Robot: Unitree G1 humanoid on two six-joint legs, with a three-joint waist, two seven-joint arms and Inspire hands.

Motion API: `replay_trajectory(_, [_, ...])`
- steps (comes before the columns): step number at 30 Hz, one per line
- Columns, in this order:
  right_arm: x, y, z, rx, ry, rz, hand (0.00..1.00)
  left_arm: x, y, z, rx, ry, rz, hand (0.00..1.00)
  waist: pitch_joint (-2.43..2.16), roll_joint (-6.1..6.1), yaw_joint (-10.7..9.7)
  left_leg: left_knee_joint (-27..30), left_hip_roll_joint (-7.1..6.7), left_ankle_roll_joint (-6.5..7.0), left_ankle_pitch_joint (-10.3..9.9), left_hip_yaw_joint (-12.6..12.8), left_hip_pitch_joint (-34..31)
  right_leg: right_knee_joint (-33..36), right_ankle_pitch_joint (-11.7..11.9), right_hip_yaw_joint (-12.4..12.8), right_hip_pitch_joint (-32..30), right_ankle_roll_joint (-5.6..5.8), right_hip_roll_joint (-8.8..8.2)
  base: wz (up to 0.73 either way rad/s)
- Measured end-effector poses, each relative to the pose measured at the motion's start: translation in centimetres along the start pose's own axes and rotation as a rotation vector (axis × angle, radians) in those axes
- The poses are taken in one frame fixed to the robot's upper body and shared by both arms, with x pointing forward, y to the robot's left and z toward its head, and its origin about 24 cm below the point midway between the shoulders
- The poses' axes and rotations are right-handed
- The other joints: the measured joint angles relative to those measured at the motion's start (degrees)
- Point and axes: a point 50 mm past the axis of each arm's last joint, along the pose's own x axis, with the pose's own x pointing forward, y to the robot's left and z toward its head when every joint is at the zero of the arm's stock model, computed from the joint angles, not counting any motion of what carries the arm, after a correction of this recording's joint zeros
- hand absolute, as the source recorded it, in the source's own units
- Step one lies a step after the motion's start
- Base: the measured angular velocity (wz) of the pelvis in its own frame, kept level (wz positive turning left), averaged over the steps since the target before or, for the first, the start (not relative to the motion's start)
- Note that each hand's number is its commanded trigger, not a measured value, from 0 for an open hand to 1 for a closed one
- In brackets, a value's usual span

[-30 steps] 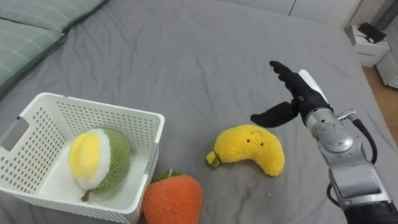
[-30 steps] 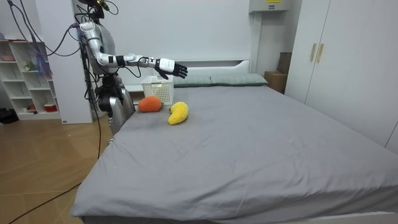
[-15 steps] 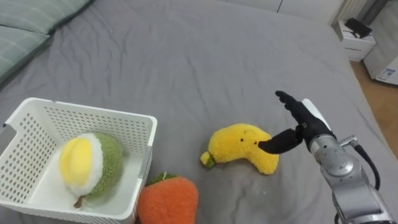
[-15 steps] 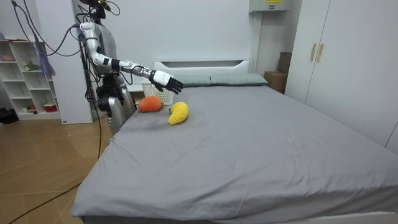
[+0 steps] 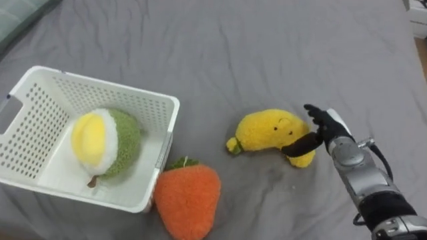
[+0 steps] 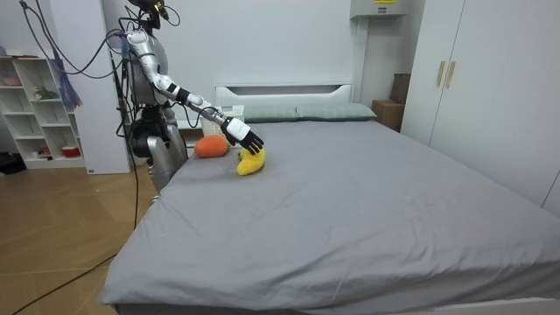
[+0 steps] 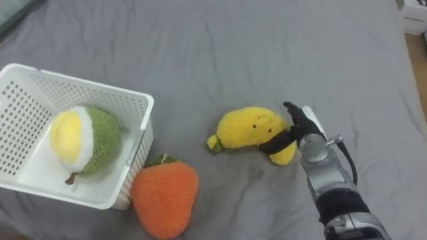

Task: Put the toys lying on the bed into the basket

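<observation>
Between the thumb (image 5: 299, 143) and the fingers (image 5: 315, 117) of the right hand (image 5: 327, 131) sits the right-hand end of the yellow banana toy (image 5: 267, 131). The thumb lies across the toy's near face. The fingers, held open, extend beside its right-hand end, so the hand is not clasping it. The toy lies on the grey bed (image 5: 220, 47).

Its long axis runs left to right across the eye views, leading away from the fingers to their left. The stem end points left, the arched back is turned away from the robot, and the stitched face is up.

Left of the fingers and nearer the robot, past the stem, an orange plush fruit (image 5: 188, 199) with a green top lies on the cover. Its left side touches the white basket (image 5: 107, 85). A green and yellow plush (image 5: 107, 143) rests inside, well apart from the fingers.

From the room view, the robot stands at the bed's edge with its right arm stretched down to the banana.
</observation>
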Motion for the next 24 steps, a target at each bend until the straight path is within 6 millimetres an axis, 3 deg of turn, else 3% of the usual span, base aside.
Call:
replay_trajectory(12, [0.5,-1.0,-0.3,0.063,0.021,-0.107,0.00,0.0,-0.3,0.0,-0.018,-0.008,-0.007,0.00,0.56,0.64,1.2,0.4,-0.10,-0.03,0.0,-1.4,-2.7,-0.7,0.0,-2.9,-1.6,0.01,-0.18,0.08])
replay_trajectory(14, [0.5,-1.5,-0.6,0.058,0.036,-0.125,0.73,0.0,-0.4,0.2,-0.025,-0.014,-0.012,0.00,0.57,0.66,1.2,0.3,-0.14,-0.03,0.0,-1.6,-2.8,-0.7,0.0,-2.8,-1.7,0.01,-0.18,0.00])
replay_trajectory(16, [0.5,-1.8,-0.6,0.054,0.035,-0.143,1.00,0.0,-0.5,0.4,-0.024,-0.023,-0.018,0.00,0.57,0.66,1.2,0.3,-0.14,-0.03,0.0,-1.6,-3.0,-0.7,0.0,-2.9,-1.9,0.01,-0.18,0.00])
replay_trajectory(24, [0.5,-1.9,-0.9,0.051,0.041,-0.164,1.00,0.1,-0.6,0.6,-0.013,-0.032,-0.033,0.00,0.63,0.69,1.4,0.3,-0.12,-0.05,0.0,-1.5,-3.2,-0.7,0.0,-3.0,-2.1,0.01,-0.19,0.00])
